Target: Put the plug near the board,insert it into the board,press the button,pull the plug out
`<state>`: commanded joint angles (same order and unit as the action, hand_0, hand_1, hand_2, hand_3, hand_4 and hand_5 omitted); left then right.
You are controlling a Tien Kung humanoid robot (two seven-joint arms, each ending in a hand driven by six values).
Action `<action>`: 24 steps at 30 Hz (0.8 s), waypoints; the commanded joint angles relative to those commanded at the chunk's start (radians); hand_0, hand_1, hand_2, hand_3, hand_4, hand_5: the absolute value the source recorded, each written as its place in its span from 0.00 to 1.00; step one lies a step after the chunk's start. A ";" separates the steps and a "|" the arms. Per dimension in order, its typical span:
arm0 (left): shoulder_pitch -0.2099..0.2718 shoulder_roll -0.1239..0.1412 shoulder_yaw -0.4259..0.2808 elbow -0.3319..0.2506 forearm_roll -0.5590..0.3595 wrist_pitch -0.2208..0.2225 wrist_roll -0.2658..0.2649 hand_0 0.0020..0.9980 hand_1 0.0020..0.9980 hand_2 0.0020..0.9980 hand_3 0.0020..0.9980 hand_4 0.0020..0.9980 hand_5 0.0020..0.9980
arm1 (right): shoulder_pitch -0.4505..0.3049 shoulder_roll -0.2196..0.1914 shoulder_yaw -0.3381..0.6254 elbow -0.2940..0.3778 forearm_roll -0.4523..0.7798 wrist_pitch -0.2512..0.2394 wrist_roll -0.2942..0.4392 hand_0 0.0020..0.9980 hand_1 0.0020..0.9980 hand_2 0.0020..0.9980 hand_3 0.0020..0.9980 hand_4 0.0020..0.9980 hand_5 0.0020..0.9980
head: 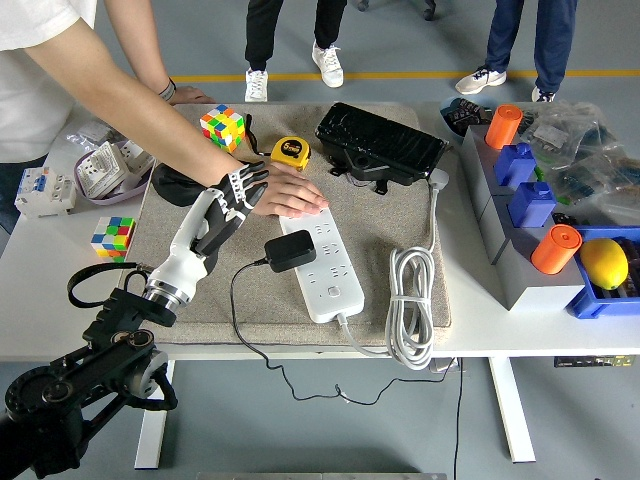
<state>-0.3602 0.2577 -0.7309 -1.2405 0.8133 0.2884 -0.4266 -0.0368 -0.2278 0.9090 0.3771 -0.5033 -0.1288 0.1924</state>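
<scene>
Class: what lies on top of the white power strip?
On the power strip sit a black plug adapter and, at its far end, a person's hand. The sockets beneath both are covered.

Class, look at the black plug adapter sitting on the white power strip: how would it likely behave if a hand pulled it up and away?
The black plug adapter looks blocky and rigid, so it should lift stiffly. Its thin black cable curves loosely over the mat and would probably trail limply. The white power strip might lift too, although a person's hand rests on its far end.

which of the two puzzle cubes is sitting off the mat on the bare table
The cube near the table's left edge, on the bare white tabletop. The other cube rests on the mat's far edge beside the yellow tape measure.
</scene>
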 joint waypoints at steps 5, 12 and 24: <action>0.003 0.002 -0.004 0.002 0.001 0.000 0.003 0.84 0.83 0.83 0.82 0.92 0.72 | 0.000 -0.002 -0.004 0.000 0.001 0.000 0.000 0.61 0.59 0.54 0.54 0.82 0.26; 0.001 0.005 -0.010 -0.004 0.009 -0.003 0.013 0.83 0.82 0.83 0.82 0.92 0.72 | 0.001 -0.004 -0.003 0.001 0.000 0.000 0.001 0.61 0.59 0.54 0.54 0.82 0.26; 0.006 0.024 -0.075 -0.092 0.199 -0.070 0.115 0.57 0.61 0.62 0.80 0.90 0.80 | 0.000 -0.009 -0.006 0.003 -0.003 0.000 0.001 0.61 0.59 0.55 0.54 0.82 0.26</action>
<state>-0.3541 0.2819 -0.8058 -1.3328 1.0127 0.2188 -0.3117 -0.0364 -0.2366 0.9035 0.3797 -0.5067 -0.1286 0.1932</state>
